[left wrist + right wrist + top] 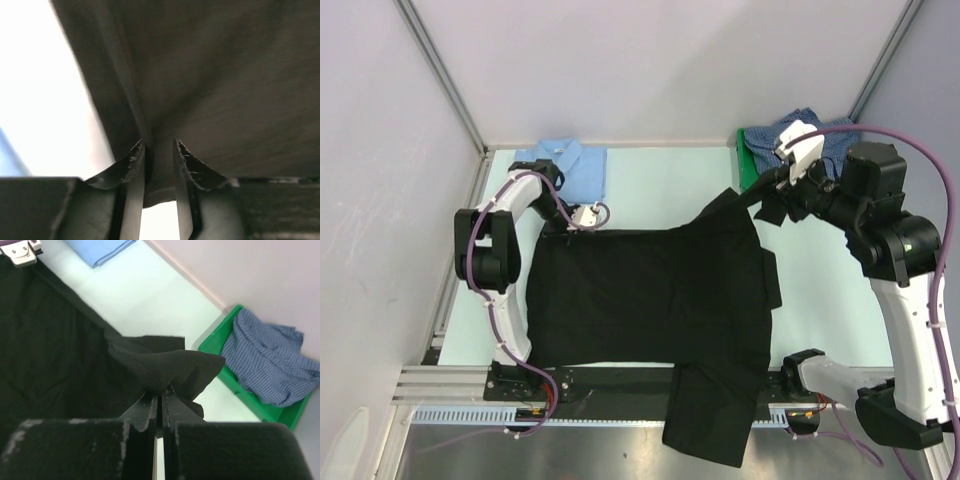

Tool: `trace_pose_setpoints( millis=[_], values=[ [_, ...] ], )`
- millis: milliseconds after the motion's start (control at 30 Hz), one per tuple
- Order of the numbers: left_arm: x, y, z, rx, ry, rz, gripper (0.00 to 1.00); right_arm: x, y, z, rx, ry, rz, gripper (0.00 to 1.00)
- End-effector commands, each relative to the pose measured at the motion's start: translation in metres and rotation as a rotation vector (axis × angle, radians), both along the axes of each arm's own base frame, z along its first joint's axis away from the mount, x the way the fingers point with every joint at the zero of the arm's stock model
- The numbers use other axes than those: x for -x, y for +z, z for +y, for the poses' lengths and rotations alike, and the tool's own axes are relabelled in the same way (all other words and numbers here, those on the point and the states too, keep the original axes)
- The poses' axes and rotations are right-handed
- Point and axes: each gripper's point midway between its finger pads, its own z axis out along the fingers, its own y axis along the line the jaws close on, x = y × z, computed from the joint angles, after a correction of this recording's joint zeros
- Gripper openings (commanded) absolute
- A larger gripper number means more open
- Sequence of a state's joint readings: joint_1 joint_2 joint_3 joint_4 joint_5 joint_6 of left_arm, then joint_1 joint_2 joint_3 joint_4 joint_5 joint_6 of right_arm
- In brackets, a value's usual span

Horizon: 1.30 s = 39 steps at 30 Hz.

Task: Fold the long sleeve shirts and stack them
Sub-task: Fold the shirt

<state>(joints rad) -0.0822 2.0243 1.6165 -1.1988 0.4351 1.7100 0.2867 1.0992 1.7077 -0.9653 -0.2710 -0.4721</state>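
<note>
The black long sleeve shirt [650,290] lies spread across the middle of the table, and one sleeve [710,420] hangs over the near edge. My left gripper [578,222] sits low at the shirt's far left corner. In the left wrist view its fingers are still apart over the black fabric [225,75]. My right gripper [767,200] is shut on the far right corner and holds it lifted, with bunched cloth [165,365] above the tips [161,392]. The light blue shirt [568,165] lies folded at the back left. The checked shirt [835,140] is crumpled in the bin.
The green bin [750,165] stands at the back right, just behind my right gripper; its rim [280,412] shows in the right wrist view. White walls enclose the table on the left, back and right. A metal rail runs along the near edge.
</note>
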Motion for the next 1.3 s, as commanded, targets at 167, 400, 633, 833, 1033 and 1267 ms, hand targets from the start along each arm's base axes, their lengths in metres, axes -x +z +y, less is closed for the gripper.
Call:
trace_pose_setpoints(
  millis=[167,400,633,833,1033,1267],
  values=[
    [0.039,0.005,0.008,-0.03,0.005,0.029,0.14,0.056,-0.029,0.005,0.007,0.111,0.095,0.0],
    [0.052,0.009,0.007,-0.027,0.053,0.026,0.25,0.083,-0.057,0.009,0.042,0.181,0.181,0.0],
    [0.055,0.009,0.026,-0.134,0.181,0.07,0.37,0.093,-0.078,0.015,0.053,0.227,0.246,0.0],
    [0.075,0.006,0.05,-0.23,0.183,0.083,0.39,0.094,-0.089,0.018,0.083,0.263,0.264,0.0],
    [0.02,0.064,0.06,-0.041,0.404,0.016,0.43,0.082,-0.096,0.027,0.065,0.27,0.281,0.0],
    [-0.027,0.092,0.052,0.075,0.578,-0.015,0.55,0.037,-0.101,0.049,-0.022,0.255,0.3,0.0]
  ],
)
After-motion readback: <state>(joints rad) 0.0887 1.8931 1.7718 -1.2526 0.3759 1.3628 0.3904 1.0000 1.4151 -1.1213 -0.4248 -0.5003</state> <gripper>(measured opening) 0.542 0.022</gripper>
